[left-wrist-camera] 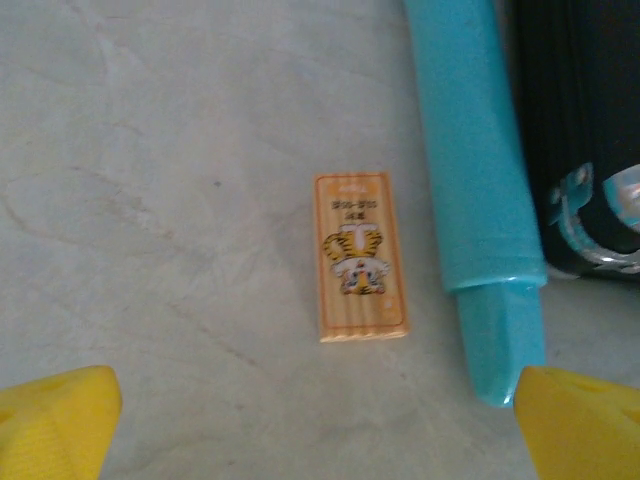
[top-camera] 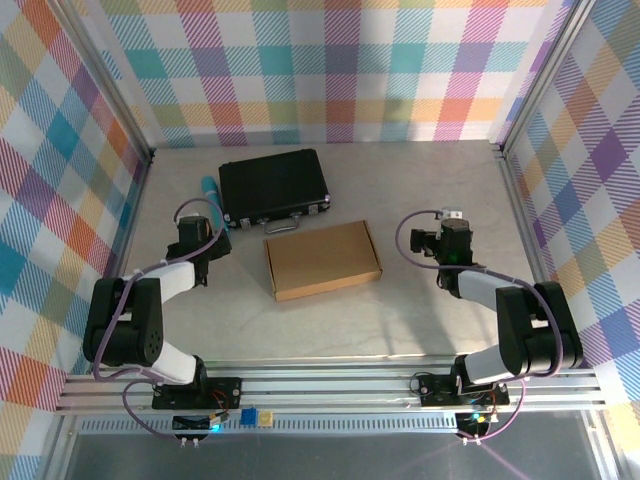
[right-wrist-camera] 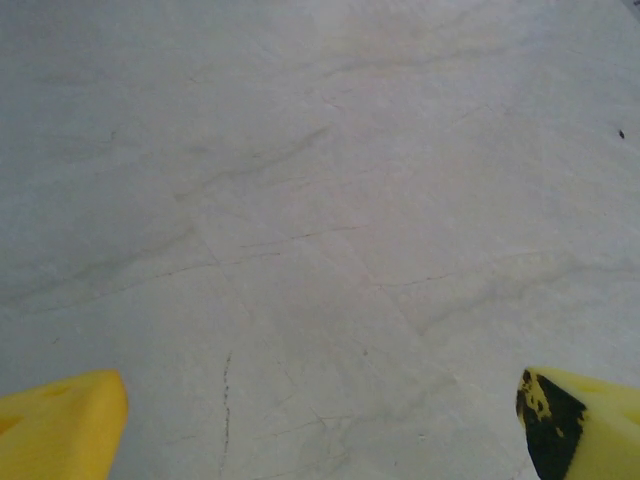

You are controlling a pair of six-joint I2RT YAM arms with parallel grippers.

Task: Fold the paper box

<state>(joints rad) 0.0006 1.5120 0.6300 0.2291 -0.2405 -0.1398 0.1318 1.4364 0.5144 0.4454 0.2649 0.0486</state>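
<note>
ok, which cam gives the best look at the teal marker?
Left wrist: the teal marker lies close up, barrel and narrower end clear, beside the black case. Top external catches a small stub of it by the left arm. Right wrist faces the tabletop.

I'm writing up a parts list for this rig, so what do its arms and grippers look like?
The left arm and right arm have black joints, white links and looping purplish cables. The left gripper and right gripper have yellow fingers; one right finger bears a black patch.
</note>
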